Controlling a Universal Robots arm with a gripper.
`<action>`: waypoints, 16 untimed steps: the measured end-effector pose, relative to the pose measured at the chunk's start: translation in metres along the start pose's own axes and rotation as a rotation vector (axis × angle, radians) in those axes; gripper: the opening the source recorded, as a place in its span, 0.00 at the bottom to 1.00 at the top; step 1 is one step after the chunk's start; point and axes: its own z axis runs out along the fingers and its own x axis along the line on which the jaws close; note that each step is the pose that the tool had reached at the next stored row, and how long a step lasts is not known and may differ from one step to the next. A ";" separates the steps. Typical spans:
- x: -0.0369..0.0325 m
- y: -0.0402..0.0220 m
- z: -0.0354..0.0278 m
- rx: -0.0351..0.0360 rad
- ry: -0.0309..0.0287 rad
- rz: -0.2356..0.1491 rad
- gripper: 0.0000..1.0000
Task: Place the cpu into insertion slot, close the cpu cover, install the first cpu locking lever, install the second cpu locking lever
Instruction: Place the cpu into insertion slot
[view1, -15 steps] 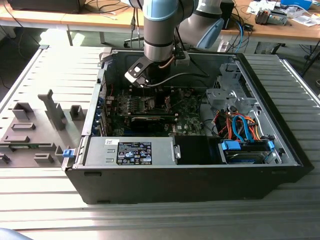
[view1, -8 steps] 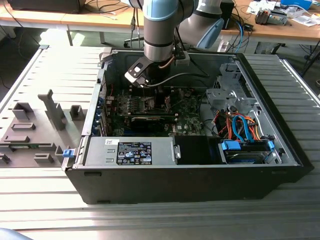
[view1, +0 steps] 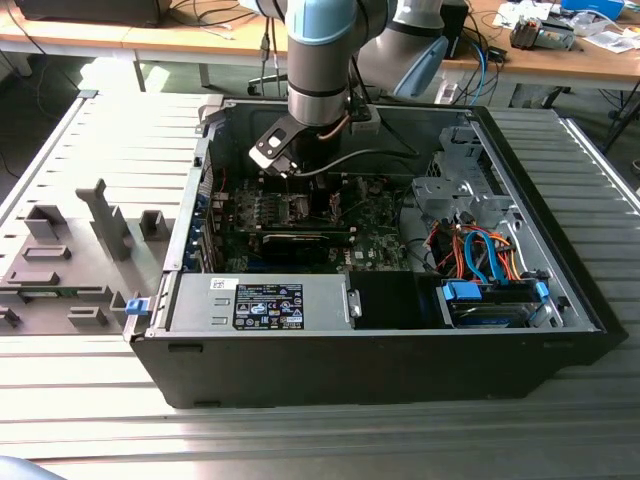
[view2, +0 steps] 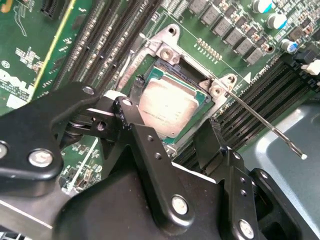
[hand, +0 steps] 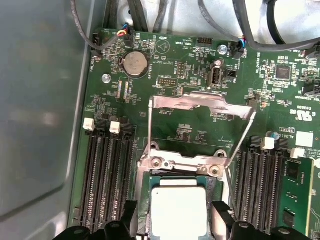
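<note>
Hand (view2: 175, 109) spread, straddling the cpu (hand: 179, 210) w/o pinching it. Cpu lies flat in the insertion slot (view2: 172, 67), metal top up, edges square to slot, no long axis. Prob. light, stiff, fragile; grip opposite edges. Cpu cover (hand: 200, 102) stands open behind slot.

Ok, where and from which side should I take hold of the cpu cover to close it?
The cpu cover stands open, tilted back from the hinge bracket beside the cpu. Take its free crossbar, the broad silver strip farthest from the cpu, probably from above, pinching across the thin sheet: that edge looks raised and free.
</note>
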 end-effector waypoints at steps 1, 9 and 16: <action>-0.0001 0.0000 0.0000 0.0001 0.0000 0.000 0.68; -0.0007 -0.0001 0.0009 0.0001 -0.0002 0.000 0.68; -0.0008 -0.0001 0.0010 0.0001 -0.0001 0.000 0.53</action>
